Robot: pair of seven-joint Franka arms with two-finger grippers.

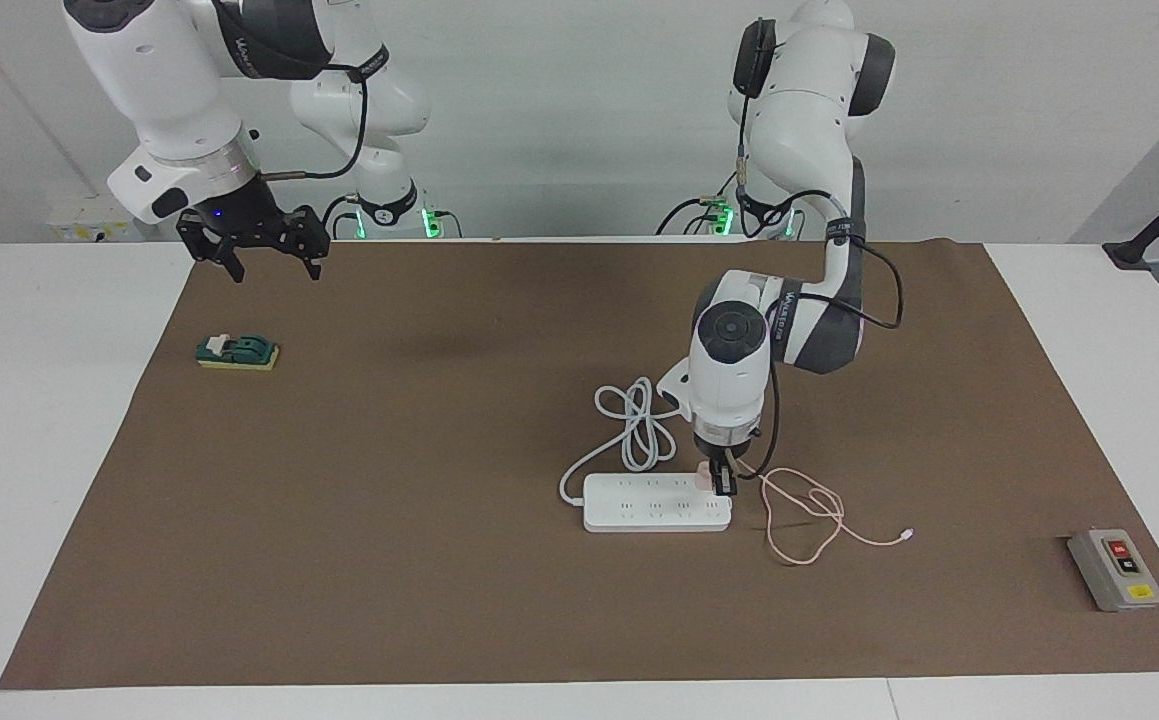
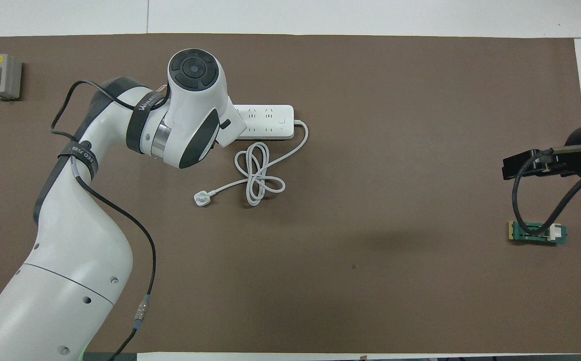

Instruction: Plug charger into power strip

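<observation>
Left gripper (image 1: 724,480): closed on charger (image 1: 705,474), at power strip (image 1: 654,503).
Left arm vertical over strip; right gripper (image 1: 266,255) fingers spread, waiting aloft.

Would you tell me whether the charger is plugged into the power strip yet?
Cannot tell: the left gripper holds the charger on the power strip, hiding its seating.

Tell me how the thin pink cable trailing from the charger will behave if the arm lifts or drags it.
The pink cable lies in loose loops on the brown mat, so it is probably floppy and would hang rather than hold shape. It looks thin, so likely light. Its free connector tip would probably trail along if the left gripper moves the charger at the power strip.
</observation>
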